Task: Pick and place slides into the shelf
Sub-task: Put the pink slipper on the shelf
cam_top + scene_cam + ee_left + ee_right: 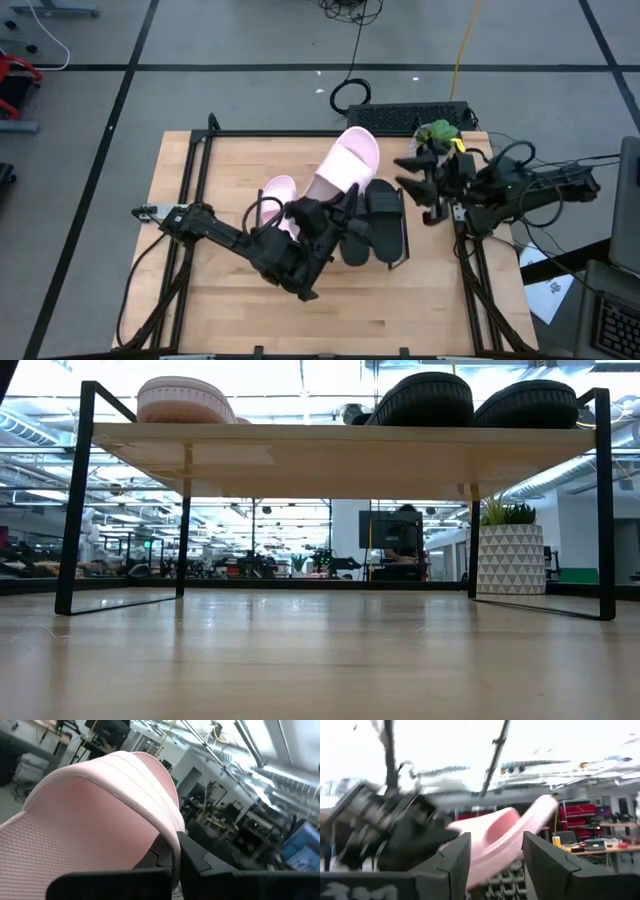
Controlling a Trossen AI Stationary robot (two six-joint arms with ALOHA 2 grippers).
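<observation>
In the high view, the left gripper (345, 205) sits at the centre of the frame with its fingers fully closed on a pink slide (350, 160), which angles toward the upper middle of the frame. The left wrist view fills with that slide's broad textured strap (100, 805), the dark fingers (200, 865) pinching its edge at the bottom of the frame. A second pink slide (277, 192) lies just left of centre, partly under the arm. Two black slides (385, 220) rest just right of centre, side by side on the shelf (180, 250), which stands on the light wooden table top that fills the middle of the frame.

The low view, from under the board, shows one pink sole (185, 400) at upper left and two black soles (425, 398) at upper right on the shelf top.

The right gripper (415, 185) moves at right of centre, its fingers about half open and holding nothing; in its wrist view the raised pink slide (505, 840) shows beyond the gap between them.

The slide looks light and rubbery. It would probably flex rather than break, and its matte foam should not slip much. The strap is the natural handle, since it stands clear of the sole and gives the fingers an edge to close on. A grip at one end may let the sole droop and swing.
</observation>
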